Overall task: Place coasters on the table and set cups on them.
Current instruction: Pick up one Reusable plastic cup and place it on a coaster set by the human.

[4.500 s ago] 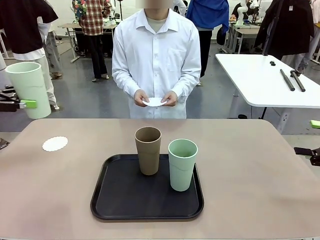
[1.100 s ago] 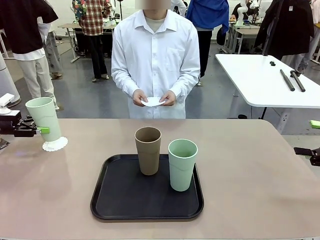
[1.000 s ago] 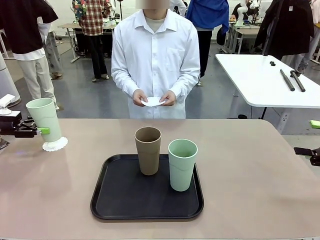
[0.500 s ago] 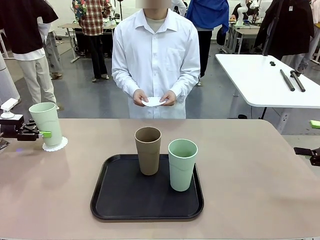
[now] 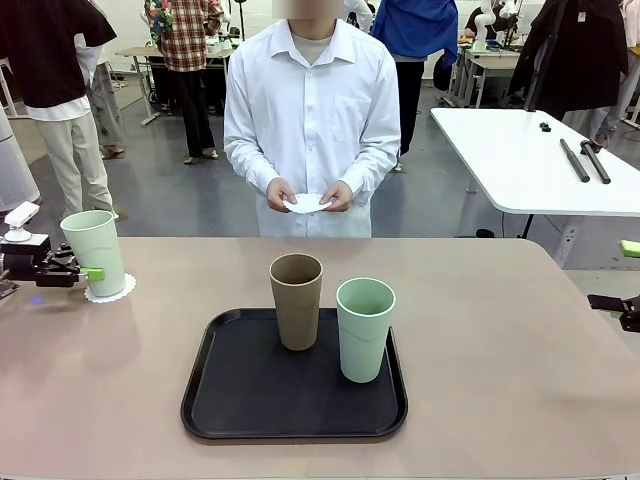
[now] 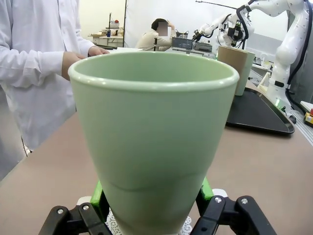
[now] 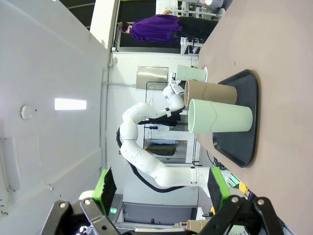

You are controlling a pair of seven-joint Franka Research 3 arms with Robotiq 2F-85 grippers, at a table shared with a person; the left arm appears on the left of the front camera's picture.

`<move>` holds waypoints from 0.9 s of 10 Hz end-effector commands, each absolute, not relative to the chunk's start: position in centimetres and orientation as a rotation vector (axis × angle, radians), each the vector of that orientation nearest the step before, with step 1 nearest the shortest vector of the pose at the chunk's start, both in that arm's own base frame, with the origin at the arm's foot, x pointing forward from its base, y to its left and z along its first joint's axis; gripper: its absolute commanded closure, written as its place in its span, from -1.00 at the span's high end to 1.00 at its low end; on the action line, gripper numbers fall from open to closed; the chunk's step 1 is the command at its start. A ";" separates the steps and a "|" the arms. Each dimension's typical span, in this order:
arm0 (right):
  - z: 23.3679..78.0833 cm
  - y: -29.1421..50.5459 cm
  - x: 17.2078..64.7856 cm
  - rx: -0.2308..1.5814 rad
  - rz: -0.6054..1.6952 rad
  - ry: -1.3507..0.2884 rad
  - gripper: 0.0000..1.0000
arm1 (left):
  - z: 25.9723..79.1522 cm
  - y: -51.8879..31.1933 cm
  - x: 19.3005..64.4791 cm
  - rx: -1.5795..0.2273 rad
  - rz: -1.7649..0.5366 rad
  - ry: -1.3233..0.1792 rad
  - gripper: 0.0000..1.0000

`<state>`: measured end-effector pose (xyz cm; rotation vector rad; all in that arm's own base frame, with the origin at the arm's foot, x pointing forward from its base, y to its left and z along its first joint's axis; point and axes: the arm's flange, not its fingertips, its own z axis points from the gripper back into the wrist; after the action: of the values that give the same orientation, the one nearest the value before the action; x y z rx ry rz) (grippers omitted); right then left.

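My left gripper (image 5: 84, 272) is shut on a pale green cup (image 5: 93, 250) at the table's far left. The cup stands upright with its base on a white lacy coaster (image 5: 110, 291). In the left wrist view the cup (image 6: 151, 132) sits between the green pads (image 6: 206, 189), and the coaster's edge (image 6: 114, 224) peeks out beneath. A brown cup (image 5: 296, 299) and a second green cup (image 5: 365, 328) stand on the black tray (image 5: 240, 400). The person holds another coaster (image 5: 308, 204) in both hands. My right gripper (image 7: 161, 188) is open and holds nothing, off the table's right edge (image 5: 612, 303).
The tray sits mid-table on the beige table (image 5: 500, 380), with bare surface to its left and right. The person stands at the far edge. A white side table (image 5: 520, 160) with black rods is at the back right.
The left gripper has brought the green cup down from high at the left onto the coaster. Over the last second the cup has straightened upright and sunk slightly. The right arm has not moved.
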<state>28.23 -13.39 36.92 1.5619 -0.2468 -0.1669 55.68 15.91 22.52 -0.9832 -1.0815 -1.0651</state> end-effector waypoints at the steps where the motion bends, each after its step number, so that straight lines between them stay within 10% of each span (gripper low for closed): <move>1: 37.1 -13.4 28.6 1.586 -0.174 -0.264 1.00 | 22.5 16.3 55.8 -0.999 -1.113 -1.087 0.68; 9: 37.1 -13.4 28.6 1.586 -0.174 -0.264 1.00 | 22.2 16.4 55.5 -0.982 -1.137 -1.052 1.00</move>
<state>28.23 -13.39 36.92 1.5619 -0.2468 -0.1669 55.60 16.06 22.23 -0.9969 -1.0590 -1.0903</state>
